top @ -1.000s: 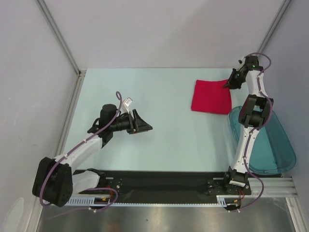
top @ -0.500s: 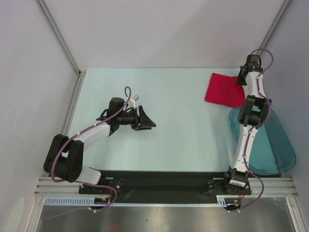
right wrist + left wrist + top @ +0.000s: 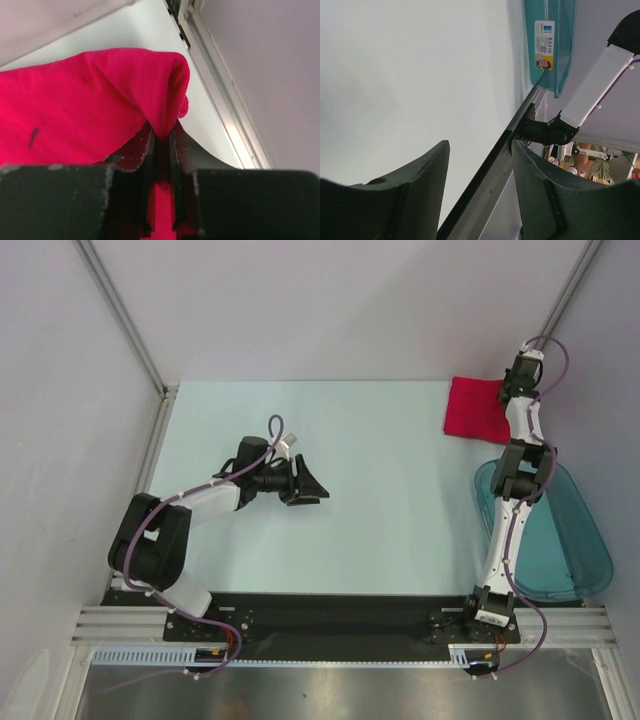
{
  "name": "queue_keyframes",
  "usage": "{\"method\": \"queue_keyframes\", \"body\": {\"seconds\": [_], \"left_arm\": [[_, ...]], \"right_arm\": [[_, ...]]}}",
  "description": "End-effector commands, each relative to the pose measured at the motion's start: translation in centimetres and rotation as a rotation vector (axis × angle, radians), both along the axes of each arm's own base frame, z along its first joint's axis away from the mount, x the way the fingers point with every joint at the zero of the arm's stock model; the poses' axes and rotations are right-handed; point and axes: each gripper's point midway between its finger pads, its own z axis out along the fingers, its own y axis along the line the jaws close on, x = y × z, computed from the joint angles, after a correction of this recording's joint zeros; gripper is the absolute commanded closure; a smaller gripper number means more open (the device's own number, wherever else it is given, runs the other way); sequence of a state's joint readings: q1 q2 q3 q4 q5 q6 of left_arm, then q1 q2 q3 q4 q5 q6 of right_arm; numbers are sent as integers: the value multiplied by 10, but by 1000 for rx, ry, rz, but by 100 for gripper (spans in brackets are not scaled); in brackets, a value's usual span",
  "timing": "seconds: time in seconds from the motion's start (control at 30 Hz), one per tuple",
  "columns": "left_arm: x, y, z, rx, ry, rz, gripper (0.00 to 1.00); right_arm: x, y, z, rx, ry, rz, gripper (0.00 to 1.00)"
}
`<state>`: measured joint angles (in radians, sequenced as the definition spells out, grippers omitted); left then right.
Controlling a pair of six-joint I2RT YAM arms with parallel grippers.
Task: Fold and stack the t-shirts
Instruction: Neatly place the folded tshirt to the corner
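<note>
Right end effector (image 3: 162, 144) is clamped on the folded t-shirt (image 3: 478, 410) edge. The cloth trails beside it on the counter (image 3: 380, 440), likely for repositioning. Left end effector (image 3: 305, 483): fingers apart, empty.

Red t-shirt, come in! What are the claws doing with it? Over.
Right claw shut on red t-shirt, far right corner. Left claw open, empty, mid-table. Teal bin nearer, apart from shirt.
</note>
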<state>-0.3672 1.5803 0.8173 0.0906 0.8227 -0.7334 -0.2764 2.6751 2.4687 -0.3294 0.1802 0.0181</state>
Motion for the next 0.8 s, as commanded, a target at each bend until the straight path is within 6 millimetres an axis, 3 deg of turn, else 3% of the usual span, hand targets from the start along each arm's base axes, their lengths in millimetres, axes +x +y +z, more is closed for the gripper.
{"method": "queue_keyframes", "body": {"seconds": [0.0,0.57,0.6,0.67,0.7,0.77], "left_arm": [[12,-11,12,-27,-58,-19,42],[15,-21,-5,-23,-11,-34,42],[15,-21,-5,-24,-7,-35,43],[14,-21,-4,-25,-10,-35,43],[13,-20,-4,-25,-8,-31,43],[11,-20,-2,-28,-8,-30,43]], "right_arm": [[31,-9,50,-148,-168,38,100],[58,5,57,-267,-257,199,98],[58,6,58,-269,-261,198,90],[57,2,67,-287,-267,158,54],[56,3,73,-297,-266,157,46],[52,5,88,-300,-268,144,45]]}}
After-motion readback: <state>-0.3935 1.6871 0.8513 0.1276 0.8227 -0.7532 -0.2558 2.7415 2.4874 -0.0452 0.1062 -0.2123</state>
